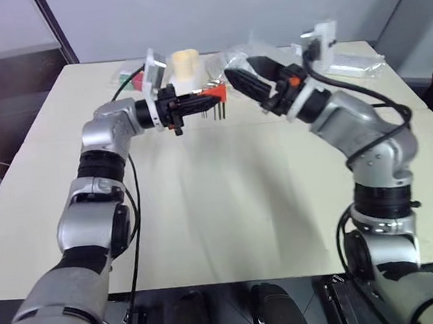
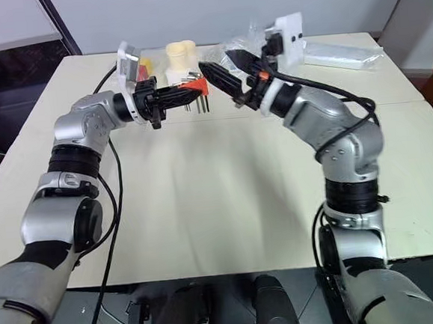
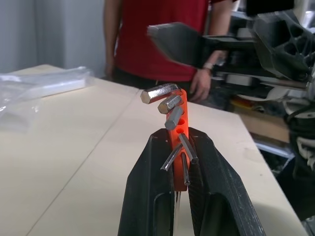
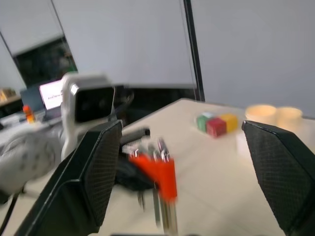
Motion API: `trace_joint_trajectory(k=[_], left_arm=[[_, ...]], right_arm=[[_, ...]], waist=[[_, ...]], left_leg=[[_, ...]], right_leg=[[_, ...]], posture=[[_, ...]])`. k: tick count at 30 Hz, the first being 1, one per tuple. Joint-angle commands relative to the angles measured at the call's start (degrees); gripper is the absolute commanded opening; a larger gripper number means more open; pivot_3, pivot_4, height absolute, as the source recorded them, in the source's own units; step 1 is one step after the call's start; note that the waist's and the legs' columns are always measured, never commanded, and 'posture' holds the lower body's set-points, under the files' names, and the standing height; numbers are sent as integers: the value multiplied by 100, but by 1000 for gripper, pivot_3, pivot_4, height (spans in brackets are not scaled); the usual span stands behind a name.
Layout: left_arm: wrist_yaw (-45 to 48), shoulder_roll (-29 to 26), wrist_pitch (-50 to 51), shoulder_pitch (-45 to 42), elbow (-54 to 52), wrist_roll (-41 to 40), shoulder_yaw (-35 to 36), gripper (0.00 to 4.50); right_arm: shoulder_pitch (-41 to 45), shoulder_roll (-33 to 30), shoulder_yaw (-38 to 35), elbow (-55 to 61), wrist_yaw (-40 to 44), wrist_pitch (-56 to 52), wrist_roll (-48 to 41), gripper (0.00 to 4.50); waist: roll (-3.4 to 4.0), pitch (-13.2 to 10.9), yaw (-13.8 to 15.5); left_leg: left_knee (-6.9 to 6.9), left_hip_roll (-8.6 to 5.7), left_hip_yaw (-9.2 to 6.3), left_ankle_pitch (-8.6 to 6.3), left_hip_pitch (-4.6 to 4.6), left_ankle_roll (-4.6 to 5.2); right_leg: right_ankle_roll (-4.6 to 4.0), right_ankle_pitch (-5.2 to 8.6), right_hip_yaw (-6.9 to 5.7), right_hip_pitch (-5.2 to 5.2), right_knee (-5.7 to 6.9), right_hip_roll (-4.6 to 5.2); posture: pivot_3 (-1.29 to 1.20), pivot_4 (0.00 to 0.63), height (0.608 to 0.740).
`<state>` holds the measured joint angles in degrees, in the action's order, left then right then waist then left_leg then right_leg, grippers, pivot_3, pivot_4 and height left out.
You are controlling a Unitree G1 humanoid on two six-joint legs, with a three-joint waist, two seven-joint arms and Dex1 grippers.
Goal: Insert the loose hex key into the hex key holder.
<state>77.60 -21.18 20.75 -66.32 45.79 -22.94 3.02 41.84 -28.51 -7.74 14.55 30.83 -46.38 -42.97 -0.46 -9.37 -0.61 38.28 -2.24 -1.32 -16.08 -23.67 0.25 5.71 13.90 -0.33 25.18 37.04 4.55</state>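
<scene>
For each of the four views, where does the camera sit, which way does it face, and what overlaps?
Left eye: on the head, looking down over the table; both arms show.
Right eye: beside it, same scene; left claw shut on the hex key holder, right claw open.
Left wrist: along its own fingers at the holder, a person behind.
Right wrist: between its spread fingers toward the holder and coloured blocks.
Shared: all show the holder.

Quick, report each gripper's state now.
Left gripper: shut on the hex key holder, held up off the table.
Right gripper: open, holding nothing, just beside the holder.
</scene>
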Motion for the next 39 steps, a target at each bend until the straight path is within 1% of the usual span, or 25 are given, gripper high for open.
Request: trace_joint_trajectory(k=[1, 3, 5, 9, 12, 15, 19, 25, 27, 28, 29, 32, 34, 35, 39], left_arm=[[-432, -59, 81, 339, -308, 39, 134, 0], [-626, -53, 405, 685, -632, -16, 90, 0], [-802, -13, 1054, 1064, -1086, -294, 173, 0], [-1168, 72, 1842, 1760, -1979, -626, 258, 0], [-1482, 133, 2222, 2000, -2249, -841, 386, 0], [-1785, 118, 2567, 2210, -2082, -904, 495, 0], [-1979, -26, 2480, 2204, -1345, -569, 371, 0], [-1559, -121, 1110, 2238, -666, 326, -361, 0], [-1437, -97, 987, 2203, -515, 348, -384, 925], [-1380, -89, 955, 2185, -468, 348, -382, 1241], [-1334, -86, 906, 2177, -453, 356, -383, 1702], [-1343, -74, 813, 2190, -495, 362, -340, 3263], [-1441, -90, 728, 2206, -546, 361, -267, 4221], [-1541, -130, 602, 2227, -592, 389, -218, 4403], [-1898, -330, 137, 2316, -763, 392, 65, 4403]], right_arm=[[-531, -806, 61, 406, 785, 227, 292, 4163], [-760, -986, 82, 428, 875, 333, 384, 4163], [-975, -1096, 120, 444, 931, 456, 563, 4163], [-1201, -1071, 185, 504, 891, 552, 742, 4163], [-1317, -1045, 240, 536, 871, 596, 846, 4163], [-1407, -1004, 302, 561, 844, 642, 950, 4163], [-1436, -963, 352, 566, 840, 692, 1033, 4163], [-1363, -941, 384, 456, 888, 748, 1130, 4163], [-1357, -927, 392, 444, 897, 762, 1158, 4219], [-1359, -924, 396, 442, 900, 768, 1172, 4219], [-1362, -921, 401, 436, 895, 771, 1190, 4219], [-1411, -916, 380, 444, 892, 771, 1215, 4219], [-1466, -922, 361, 464, 901, 774, 1228, 4219], [-1511, -935, 343, 476, 904, 775, 1236, 4219], [-1652, -1014, 235, 435, 926, 799, 1269, 4219]], waist=[[-1, 0, -12], [-2, -1, -47], [-3, -1, -62], [-3, -1, -36], [-3, -1, 8], [-4, 0, 21], [-4, 0, 3], [-5, 0, 21], [-5, 0, 16], [-5, 0, 12], [-4, 0, 10], [-4, 1, 11], [-5, 1, 10], [-5, 1, 9], [-5, 1, -5]], left_leg=[[0, 0, 1, -2, 3, 3], [0, 1, 15, -3, 14, 5], [0, 9, 28, -2, 21, 4], [2, 14, 28, -1, 28, 3], [8, 10, 27, -1, 27, 2], [12, 8, 20, -1, 28, 1], [12, 6, 21, -1, 31, 1], [12, 5, 23, 0, 32, 0], [12, 4, 23, 0, 33, 0], [12, 4, 24, 0, 34, 0], [12, 4, 23, 0, 33, 0], [12, 5, 23, 0, 35, 0], [13, 4, 23, 0, 38, 0], [13, 4, 23, 0, 38, 0], [13, 5, 22, 0, 39, 0]], right_leg=[[0, 0, 0, -4, -1, 0], [1, 1, 6, -11, -6, 1], [1, 1, 9, -10, -5, -2], [1, 1, 14, -10, 2, -4], [1, 1, 14, -13, 1, 1], [1, 1, 14, -22, -2, 4], [1, 1, 13, -25, -3, 2], [0, 2, 13, -26, -7, 3], [0, 2, 13, -27, -13, 6], [0, 2, 13, -28, -15, 7], [0, 2, 13, -27, -15, 6], [0, 2, 13, -28, -13, 7], [0, 2, 13, -31, -13, 8], [0, 2, 13, -32, -13, 8], [0, 2, 14, -30, -9, 8]], posture=[[0, 150, 740], [0, 150, 740], [0, 150, 740], [0, 150, 740], [0, 150, 740], [0, 150, 740], [0, 150, 740], [0, 150, 740], [0, 150, 740], [0, 150, 740], [0, 150, 740], [0, 150, 740], [0, 150, 740], [0, 150, 740], [0, 150, 740]])
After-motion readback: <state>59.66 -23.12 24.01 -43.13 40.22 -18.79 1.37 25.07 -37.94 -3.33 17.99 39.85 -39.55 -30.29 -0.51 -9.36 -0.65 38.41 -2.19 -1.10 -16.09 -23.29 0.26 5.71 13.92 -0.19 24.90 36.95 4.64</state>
